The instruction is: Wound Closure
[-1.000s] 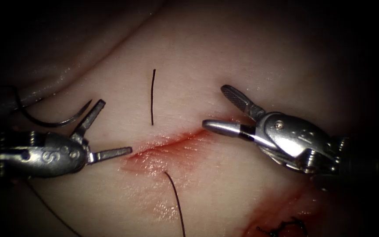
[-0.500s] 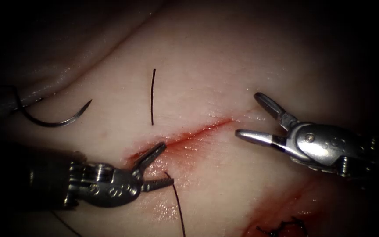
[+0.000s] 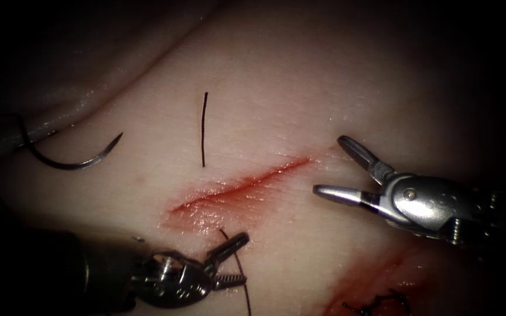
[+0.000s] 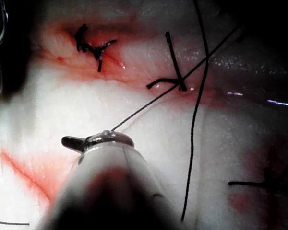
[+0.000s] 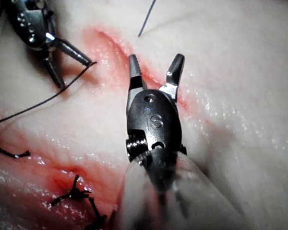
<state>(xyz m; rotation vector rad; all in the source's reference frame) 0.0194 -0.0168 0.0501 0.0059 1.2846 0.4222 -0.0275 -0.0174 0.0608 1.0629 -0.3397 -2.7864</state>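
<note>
Needle (image 3: pixel 71 153) lies free on the tissue (image 3: pixel 276 99) near its left edge. Left tool (image 3: pixel 236 259) straddles the thread (image 3: pixel 238 270), jaws apart; right tool (image 3: pixel 335 167) gapes empty beside the cut (image 3: pixel 241 186).

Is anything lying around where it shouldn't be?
Yes: the needle lies loose on the tissue left of the cut, held by neither pincer. The left pincer is open around the thread; the right pincer is open, empty.

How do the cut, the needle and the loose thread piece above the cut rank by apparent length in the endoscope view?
1. The cut, longest.
2. The needle, lying free on the tissue left of the cut.
3. The loose thread piece, shortest.
</note>
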